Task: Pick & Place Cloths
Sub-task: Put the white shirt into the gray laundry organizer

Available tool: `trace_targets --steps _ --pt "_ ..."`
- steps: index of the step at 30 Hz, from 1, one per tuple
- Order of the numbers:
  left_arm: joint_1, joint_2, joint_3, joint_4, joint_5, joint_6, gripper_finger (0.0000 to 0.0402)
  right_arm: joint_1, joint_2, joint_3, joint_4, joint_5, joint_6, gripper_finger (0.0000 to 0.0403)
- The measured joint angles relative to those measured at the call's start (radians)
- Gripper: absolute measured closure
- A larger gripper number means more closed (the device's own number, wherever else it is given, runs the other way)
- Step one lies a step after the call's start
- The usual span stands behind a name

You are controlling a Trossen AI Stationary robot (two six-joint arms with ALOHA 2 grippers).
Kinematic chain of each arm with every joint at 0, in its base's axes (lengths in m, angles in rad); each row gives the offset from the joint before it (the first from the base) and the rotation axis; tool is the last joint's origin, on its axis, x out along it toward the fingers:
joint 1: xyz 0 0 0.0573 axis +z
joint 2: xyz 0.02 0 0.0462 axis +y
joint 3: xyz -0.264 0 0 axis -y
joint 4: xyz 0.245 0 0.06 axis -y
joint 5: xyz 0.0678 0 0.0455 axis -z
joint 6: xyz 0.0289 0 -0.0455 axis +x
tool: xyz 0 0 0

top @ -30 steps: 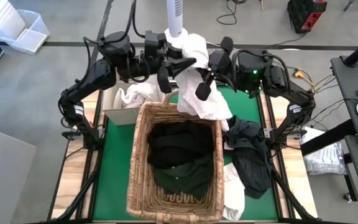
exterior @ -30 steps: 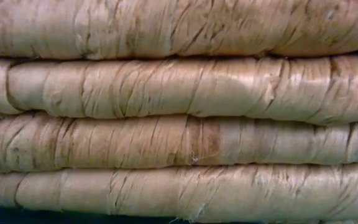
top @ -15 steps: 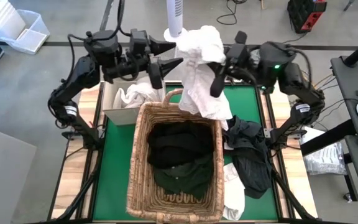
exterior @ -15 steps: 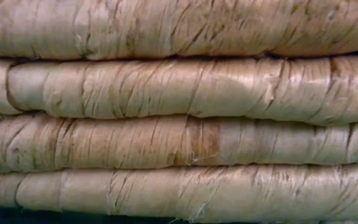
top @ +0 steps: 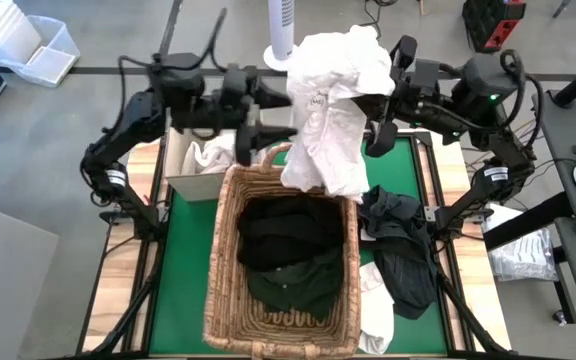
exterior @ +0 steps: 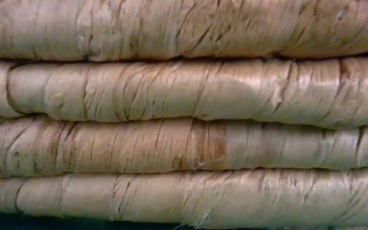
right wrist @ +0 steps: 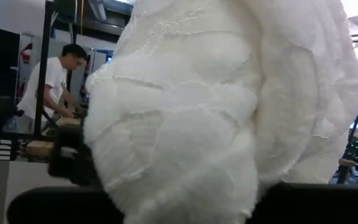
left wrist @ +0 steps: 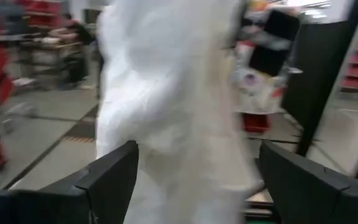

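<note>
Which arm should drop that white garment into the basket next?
The right. Its hand holds the white garment up above the wicker basket's far rim; the left hand is open beside it, gripping nothing.

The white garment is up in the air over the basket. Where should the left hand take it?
Take the free lower half of the white garment, coming in level from the left arm's side. The top is bunched at the right hand, while the rest hangs as a loose drape, and the open left hand is already beside it.
</note>
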Motion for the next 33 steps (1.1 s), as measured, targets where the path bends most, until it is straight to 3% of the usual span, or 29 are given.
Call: trace_targets --steps 14,24,28,33 --pt "0.002 0.149 0.0 0.264 -0.022 -0.005 0.0095 0.0 0.014 0.0 0.009 0.0 0.019 0.0367" --pt "0.002 0.21 0.0 0.401 0.054 -0.026 0.01 0.0 0.022 0.0 0.01 0.0 0.026 0.0367" --pt "0.002 0.214 0.0 0.401 0.076 -0.026 0.0137 0.0 0.021 0.0 0.007 0.014 0.017 0.0367" --pt "0.002 0.215 0.0 0.398 0.096 -0.027 0.0243 0.0 0.022 0.0 0.005 0.074 0.002 0.0351"
